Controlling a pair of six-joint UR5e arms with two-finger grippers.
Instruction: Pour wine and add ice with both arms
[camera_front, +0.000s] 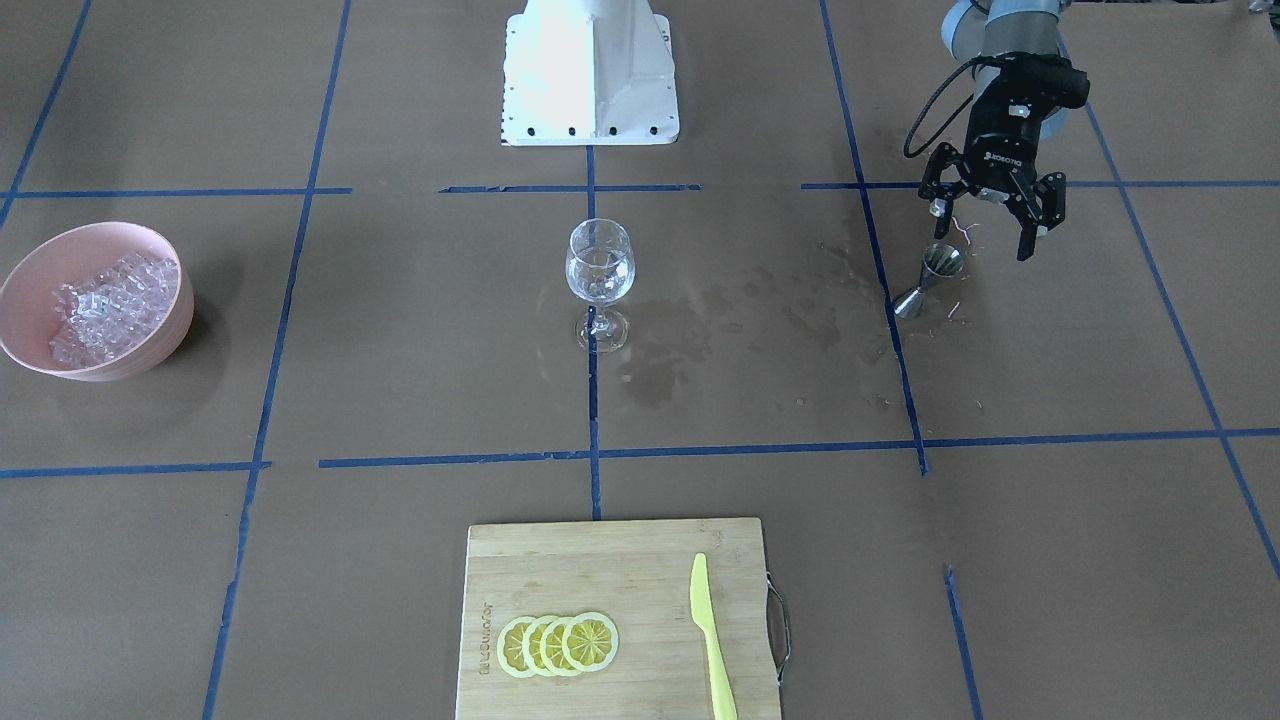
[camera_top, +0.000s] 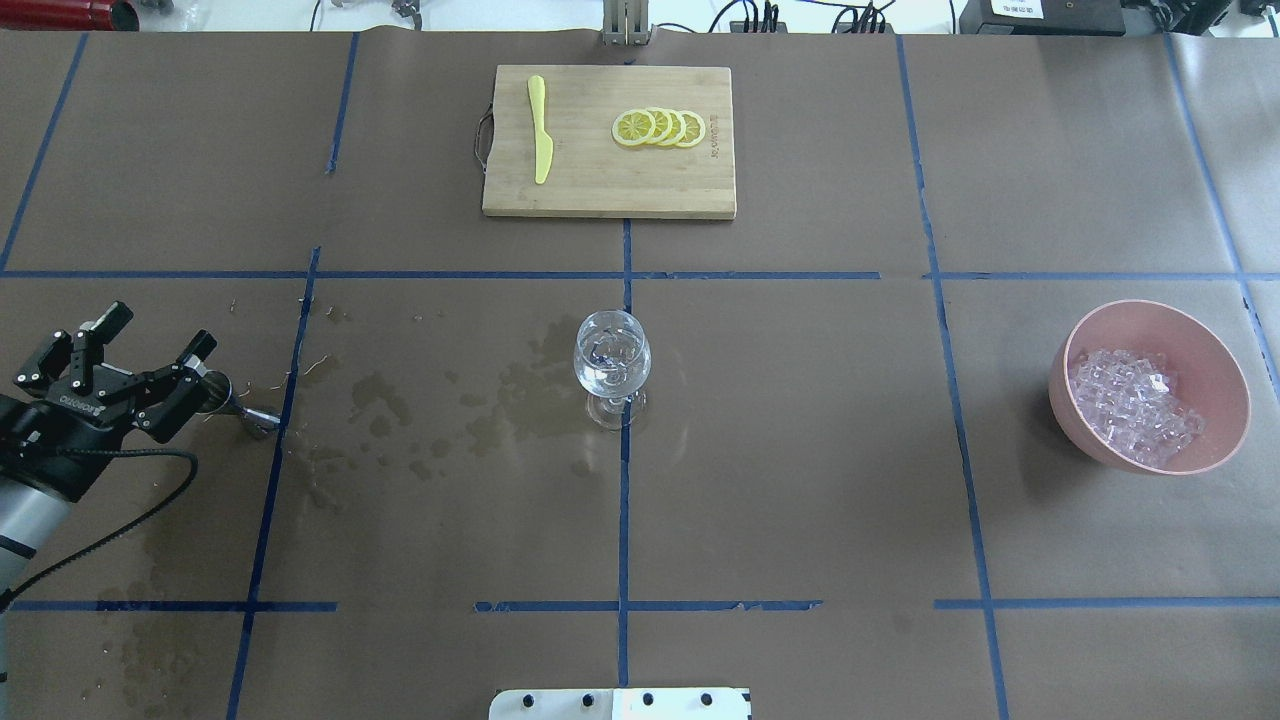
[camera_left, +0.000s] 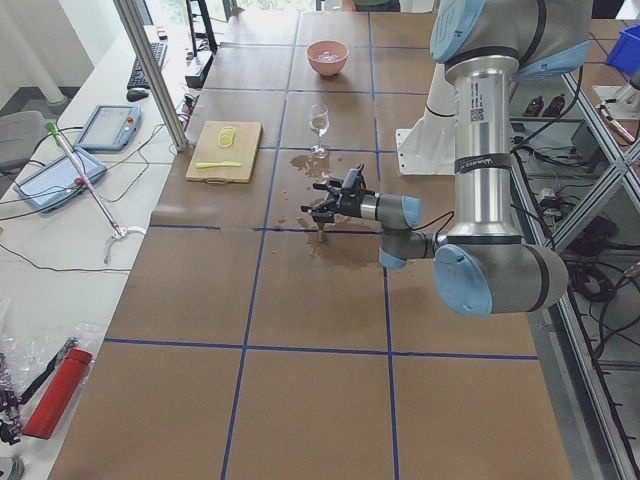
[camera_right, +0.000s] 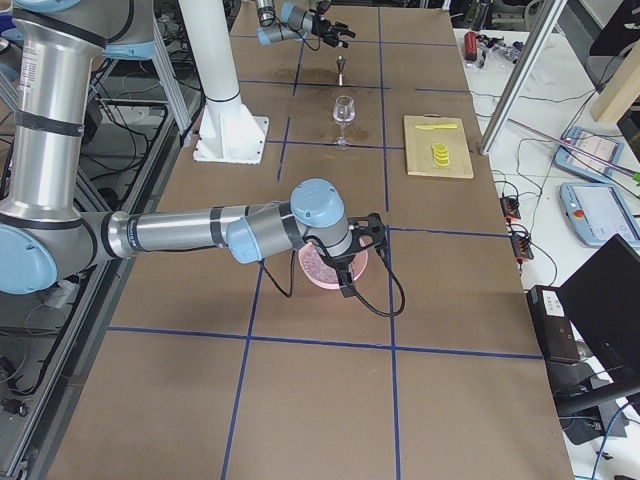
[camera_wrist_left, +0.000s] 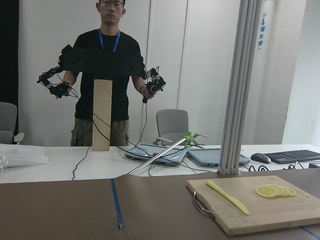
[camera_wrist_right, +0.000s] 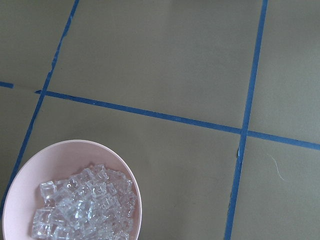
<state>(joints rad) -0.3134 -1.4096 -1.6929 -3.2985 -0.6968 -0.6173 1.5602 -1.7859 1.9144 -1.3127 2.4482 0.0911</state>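
A wine glass (camera_front: 600, 262) stands at the table's middle (camera_top: 612, 358) with a little clear wine in its bowl. Ice cubes (camera_front: 108, 306) lie heaped in a pink bowl (camera_top: 1090, 335); the right wrist view shows them at lower left (camera_wrist_right: 84, 209). My left gripper (camera_front: 982, 230) is open and empty, just above and beside a small metal jigger (camera_front: 930, 280) that stands on the paper (camera_top: 240, 405). My right gripper (camera_right: 362, 255) hangs over the pink bowl; it shows only in the exterior right view, and it is open.
A wooden cutting board (camera_front: 640, 560) with lemon slices (camera_front: 558, 643) and a yellow knife (camera_front: 712, 640) lies at the far edge. Dark wet stains (camera_front: 700, 330) spread between glass and jigger. The white pedestal (camera_front: 590, 70) stands behind the glass.
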